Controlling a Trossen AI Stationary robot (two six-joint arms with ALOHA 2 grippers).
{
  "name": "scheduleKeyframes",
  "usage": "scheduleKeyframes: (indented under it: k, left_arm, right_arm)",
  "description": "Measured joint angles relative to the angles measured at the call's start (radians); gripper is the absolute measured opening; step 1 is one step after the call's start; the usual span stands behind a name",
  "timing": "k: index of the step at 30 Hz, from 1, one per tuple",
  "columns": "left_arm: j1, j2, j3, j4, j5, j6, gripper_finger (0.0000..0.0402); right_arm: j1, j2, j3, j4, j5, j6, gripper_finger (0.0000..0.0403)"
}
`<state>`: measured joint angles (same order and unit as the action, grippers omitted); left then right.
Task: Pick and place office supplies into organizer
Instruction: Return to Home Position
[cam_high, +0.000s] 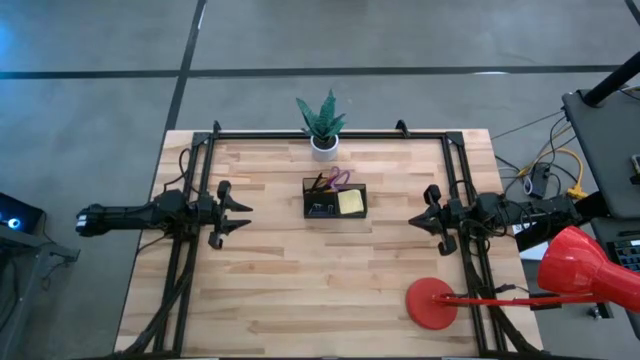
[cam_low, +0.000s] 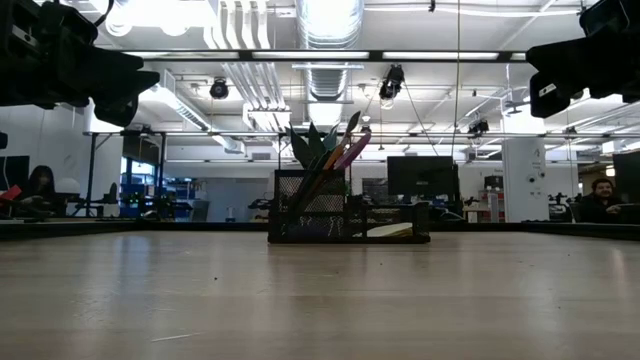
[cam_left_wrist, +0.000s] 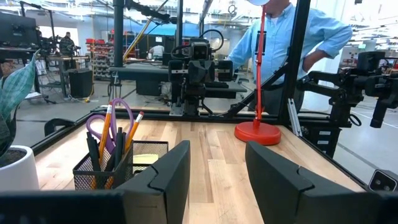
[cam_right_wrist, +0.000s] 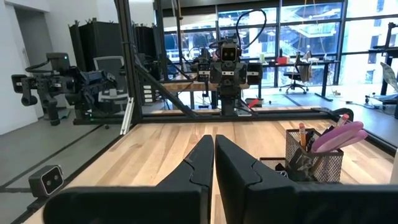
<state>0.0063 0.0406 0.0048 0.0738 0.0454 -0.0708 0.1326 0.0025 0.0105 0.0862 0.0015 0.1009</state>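
Organizer (cam_high: 335, 216), one, with one scissors (cam_high: 339, 178), two orange pencils (cam_left_wrist: 106, 128), one yellow pad (cam_high: 350, 202).

high view: even, diffuse overhead light falls on the wooden table (cam_high: 300, 290); shadows are soft and faint. low view: bright ceiling lights (cam_low: 330, 15) blow out to white, and the black organizer (cam_low: 348, 215) stands backlit, close to a silhouette; the tabletop carries a dull sheen. right wrist view: daylight enters through tall windows (cam_right_wrist: 298, 31) behind the table. left wrist view: bright, even indoor light, shadows soft.
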Motion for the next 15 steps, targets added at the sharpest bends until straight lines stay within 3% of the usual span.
scheduleKeyframes:
  k: [15]
  left_arm:
    - [0.0, 0.0, 0.0, 0.0, 0.0, 0.0, 0.0141]
  right_arm:
    - [0.0, 0.0, 0.0, 0.0, 0.0, -0.004, 0.0009]
